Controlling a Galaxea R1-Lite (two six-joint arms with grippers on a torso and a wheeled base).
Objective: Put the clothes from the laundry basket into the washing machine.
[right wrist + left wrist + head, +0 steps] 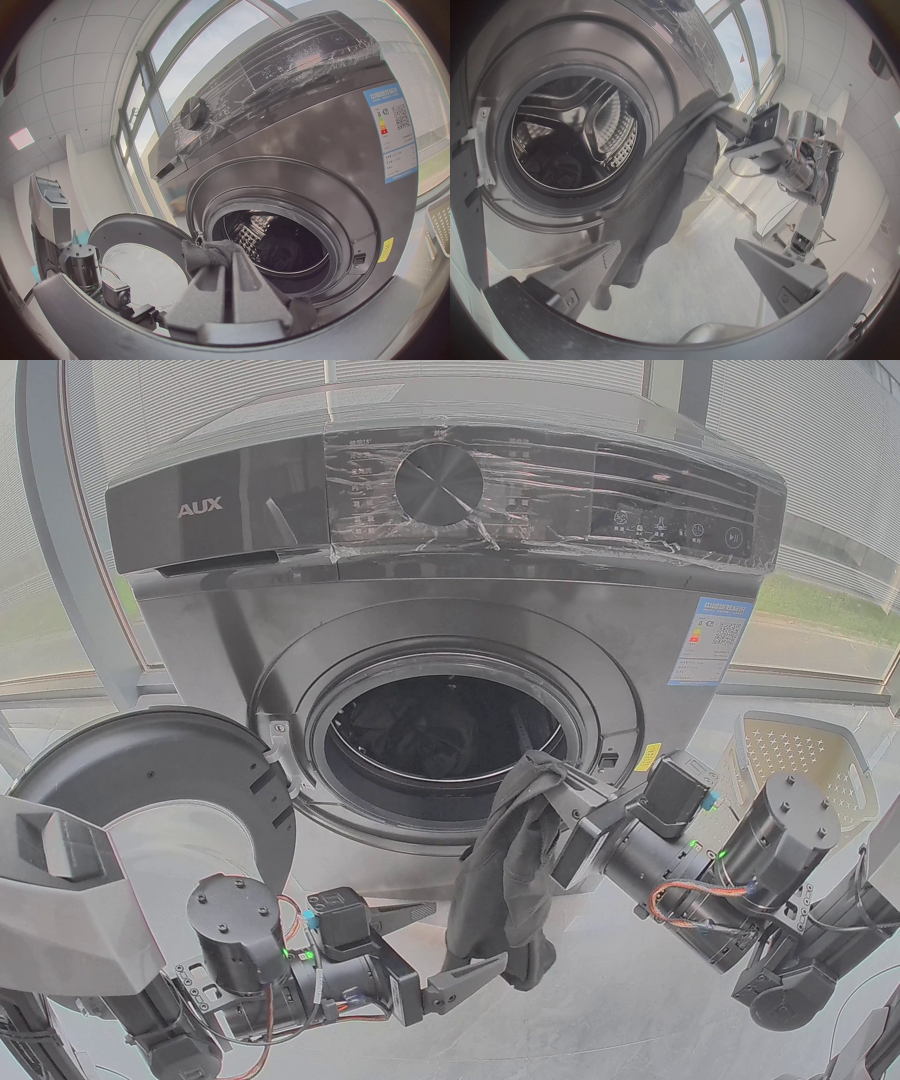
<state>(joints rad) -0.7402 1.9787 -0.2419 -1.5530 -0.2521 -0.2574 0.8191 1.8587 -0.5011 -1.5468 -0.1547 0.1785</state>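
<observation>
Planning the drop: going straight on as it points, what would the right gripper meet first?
Likely the washing machine drum, near its rim; depth is unclear. The right gripper holds a dark garment.

A dark steel front-loading washing machine [234, 632] stands with its round door [150, 772] open at nine o'clock. At five o'clock of the drum mouth the right gripper [551, 772] pinches a hanging dark grey garment [506, 866]; the left gripper [466, 934] gapes at six. A cream plastic laundry basket [806, 754] sits at three.
</observation>
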